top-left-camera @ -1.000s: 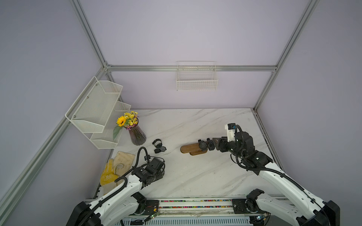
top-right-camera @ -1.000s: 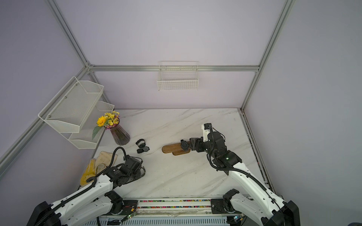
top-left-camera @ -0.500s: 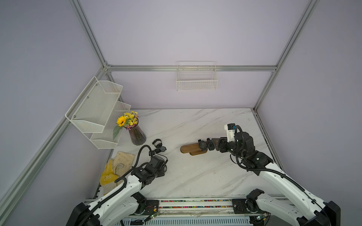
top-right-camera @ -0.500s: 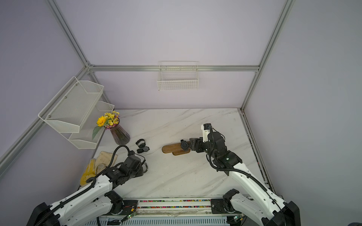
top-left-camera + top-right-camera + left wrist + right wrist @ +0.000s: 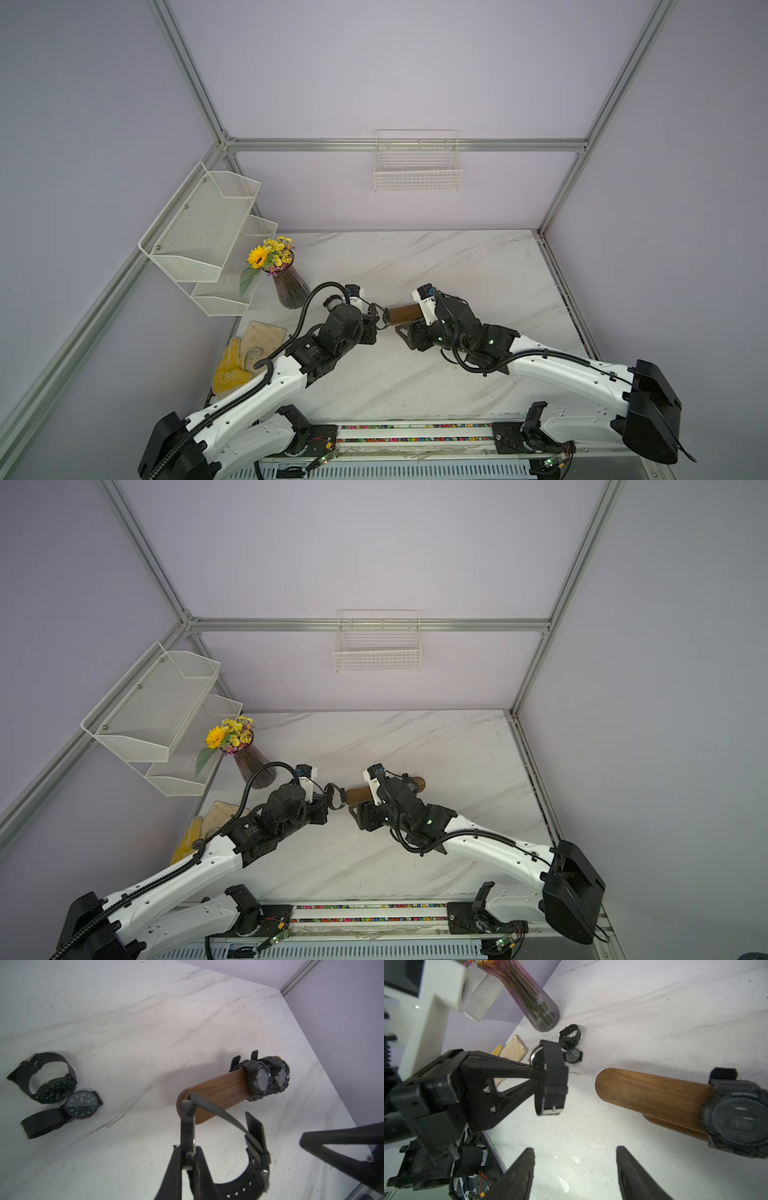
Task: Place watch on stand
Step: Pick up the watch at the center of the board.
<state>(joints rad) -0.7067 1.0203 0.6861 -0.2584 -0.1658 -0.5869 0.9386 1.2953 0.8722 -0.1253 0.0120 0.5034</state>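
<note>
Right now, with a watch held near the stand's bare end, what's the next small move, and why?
Probably ease the left gripper toward the stand so the strap loop slips over the bar's rounded end. Its jaws are shut on the watch, the loop faces that bare end but is not yet over it, and the right gripper hangs open and empty.

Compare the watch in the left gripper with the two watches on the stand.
Place: the held watch hangs in the air, clamped in the left gripper, just off the free end of the stand; the two stand watches sit wrapped around its bar at the other end.
Build: the held watch has a slim case with a silvery edge and a flat strap; the stand watches have chunky, all-black cases.
Shared: black straps closed into loops.
</note>
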